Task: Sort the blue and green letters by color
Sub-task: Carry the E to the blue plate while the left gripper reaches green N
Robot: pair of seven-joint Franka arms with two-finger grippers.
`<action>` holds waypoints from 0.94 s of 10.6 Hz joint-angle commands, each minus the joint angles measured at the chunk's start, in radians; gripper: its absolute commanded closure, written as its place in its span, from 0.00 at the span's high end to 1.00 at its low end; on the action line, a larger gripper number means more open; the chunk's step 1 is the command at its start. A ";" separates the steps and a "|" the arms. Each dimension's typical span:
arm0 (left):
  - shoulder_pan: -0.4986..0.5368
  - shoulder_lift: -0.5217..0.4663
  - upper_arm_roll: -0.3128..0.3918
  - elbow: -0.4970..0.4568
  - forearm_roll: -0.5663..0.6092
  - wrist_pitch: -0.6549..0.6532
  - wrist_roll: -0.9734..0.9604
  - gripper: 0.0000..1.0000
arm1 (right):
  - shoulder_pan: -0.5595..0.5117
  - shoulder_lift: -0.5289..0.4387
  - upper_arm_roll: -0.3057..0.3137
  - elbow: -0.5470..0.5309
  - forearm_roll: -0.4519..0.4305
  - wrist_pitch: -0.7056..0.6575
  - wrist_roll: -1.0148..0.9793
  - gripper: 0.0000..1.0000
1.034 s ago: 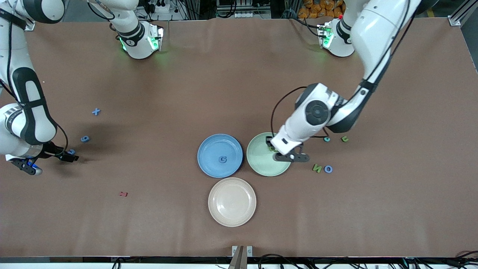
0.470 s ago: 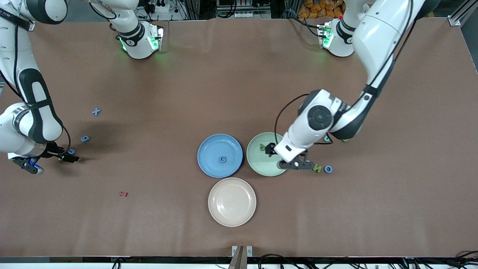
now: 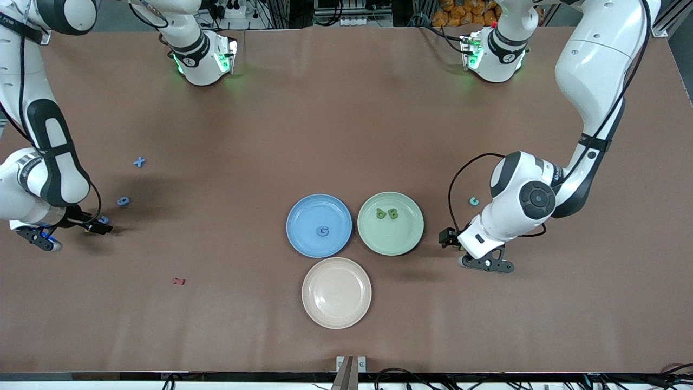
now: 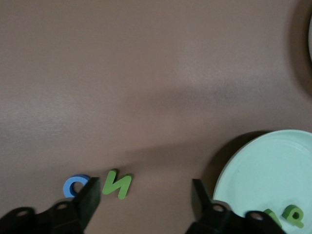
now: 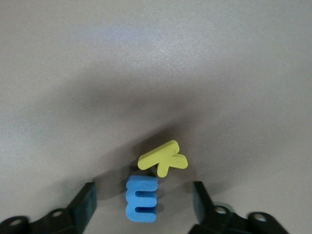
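The left gripper (image 4: 144, 202) hung low over the brown table (image 3: 346, 108), just beside the pale green plate (image 3: 390, 223) toward the left arm's end, its fingers (image 4: 87, 200) spread with nothing between them. The left wrist view showed a flat green letter N (image 4: 117, 184) and a round blue letter O (image 4: 75, 185) lying side by side on the table under it. Two green letters (image 3: 387, 214) lay in the green plate, and one blue letter G (image 3: 322, 231) lay in the blue plate (image 3: 319, 225) beside it (the cream plate (image 3: 336, 292), nearest the front camera, held nothing). A small teal letter (image 3: 474, 201) sat near the left arm's wrist.

The right gripper (image 5: 141, 204) was down at the right arm's end of the table, fingers parted around a chunky blue letter E (image 5: 141, 198) that touched a yellow letter K (image 5: 163, 157). A blue X (image 3: 139, 161), a blue 9 (image 3: 123, 201) and a dark red letter (image 3: 178, 281) lay apart nearby.
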 commanded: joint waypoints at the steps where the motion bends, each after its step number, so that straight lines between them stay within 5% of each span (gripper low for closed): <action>1: -0.019 0.014 0.021 0.003 0.015 -0.007 0.230 0.68 | -0.008 -0.021 0.005 -0.024 -0.012 0.009 -0.061 0.00; 5: -0.019 0.027 0.021 0.003 0.016 -0.001 0.742 0.70 | 0.012 -0.023 0.011 -0.009 -0.009 -0.001 -0.068 0.00; 10: -0.021 0.084 0.023 0.008 0.056 0.053 1.020 0.71 | 0.242 -0.018 0.063 0.083 0.058 -0.044 0.007 0.00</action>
